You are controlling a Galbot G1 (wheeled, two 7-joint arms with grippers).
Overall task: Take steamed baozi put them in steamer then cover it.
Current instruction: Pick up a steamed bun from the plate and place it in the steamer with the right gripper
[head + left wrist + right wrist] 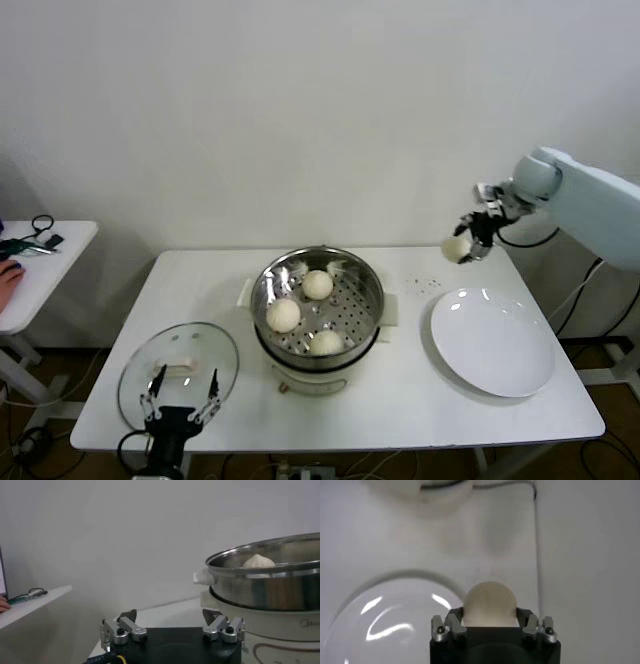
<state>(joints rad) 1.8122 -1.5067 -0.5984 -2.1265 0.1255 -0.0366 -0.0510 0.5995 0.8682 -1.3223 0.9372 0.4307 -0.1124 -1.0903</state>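
The steel steamer (262,290) stands mid-table with three cream-white baozi on its perforated tray: one at the back (317,284), one at the left (283,315), one at the front (326,343). My right gripper (468,246) is shut on the fourth baozi (456,248) and holds it in the air above the table's far right, behind the plate. In the right wrist view the baozi (490,604) sits between the fingers. The glass cover (200,345) lies flat at the table's front left. My left gripper (181,396) is open and empty over the cover's near edge.
An empty flat white plate (492,340) lies to the right of the steamer. A small side table (40,265) with clutter and a person's hand stands at the far left. The steamer's steel wall (270,580) is at the right of the left wrist view.
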